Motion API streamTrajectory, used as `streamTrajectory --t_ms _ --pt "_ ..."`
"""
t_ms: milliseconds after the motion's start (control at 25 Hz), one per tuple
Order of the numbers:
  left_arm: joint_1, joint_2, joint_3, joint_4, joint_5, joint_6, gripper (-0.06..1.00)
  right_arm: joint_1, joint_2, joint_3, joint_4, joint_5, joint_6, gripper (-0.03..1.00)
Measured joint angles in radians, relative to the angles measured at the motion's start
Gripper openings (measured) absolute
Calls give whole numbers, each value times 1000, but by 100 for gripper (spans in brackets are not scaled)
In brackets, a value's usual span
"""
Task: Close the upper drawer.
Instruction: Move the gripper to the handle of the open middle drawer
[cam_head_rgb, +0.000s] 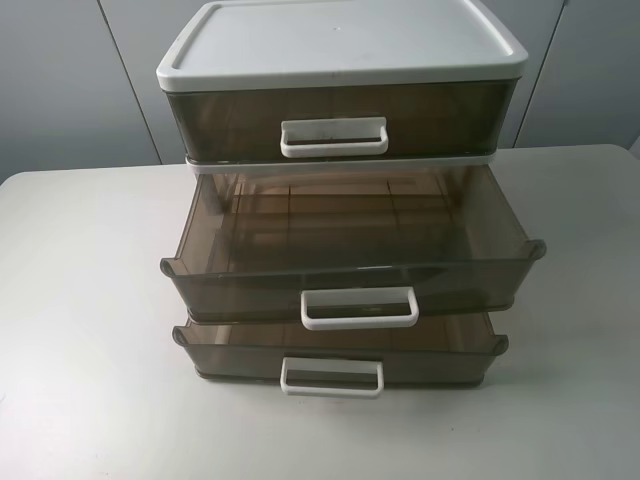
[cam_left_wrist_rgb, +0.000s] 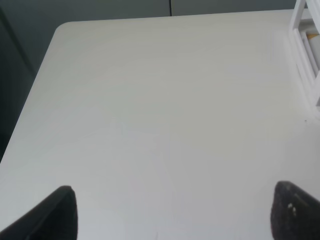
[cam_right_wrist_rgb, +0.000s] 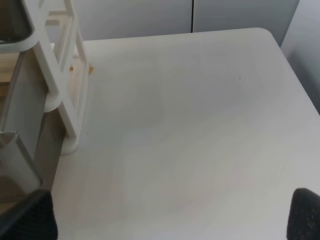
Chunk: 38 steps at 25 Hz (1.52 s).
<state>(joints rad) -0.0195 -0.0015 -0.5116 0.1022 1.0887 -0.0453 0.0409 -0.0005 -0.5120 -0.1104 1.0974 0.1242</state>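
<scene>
The upper drawer (cam_head_rgb: 350, 245), the smoky-brown middle tier with a white loop handle (cam_head_rgb: 359, 307), stands pulled far out of the white-framed unit (cam_head_rgb: 340, 45) and looks empty. Neither gripper shows in the exterior high view. In the left wrist view my left gripper (cam_left_wrist_rgb: 175, 215) is open and empty above bare table, with the unit's white frame (cam_left_wrist_rgb: 306, 50) at the edge of the picture. In the right wrist view my right gripper (cam_right_wrist_rgb: 167, 217) is open and empty, with the unit's frame (cam_right_wrist_rgb: 65, 80) and brown drawer sides beside it.
The taller top drawer (cam_head_rgb: 335, 105) is shut. The bottom drawer (cam_head_rgb: 340, 352) is pulled out a little, less than the one above it. The unit stands on a white table (cam_head_rgb: 80, 300) in front of grey wall panels.
</scene>
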Motion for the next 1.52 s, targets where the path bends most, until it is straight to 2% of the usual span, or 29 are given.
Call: streamTrajectory --t_ms 1120,1240,1360,1520 --pt "0 0 0 0 0 -2 74 0 0 0 4 0 0 70" --pt "0 0 0 0 0 -2 74 0 18 -24 40 -26 0 70" --pt "0 0 0 0 0 -2 74 0 118 -78 90 -99 -16 70" --pt "0 0 0 0 0 -2 74 0 297 -127 204 -223 -160 70"
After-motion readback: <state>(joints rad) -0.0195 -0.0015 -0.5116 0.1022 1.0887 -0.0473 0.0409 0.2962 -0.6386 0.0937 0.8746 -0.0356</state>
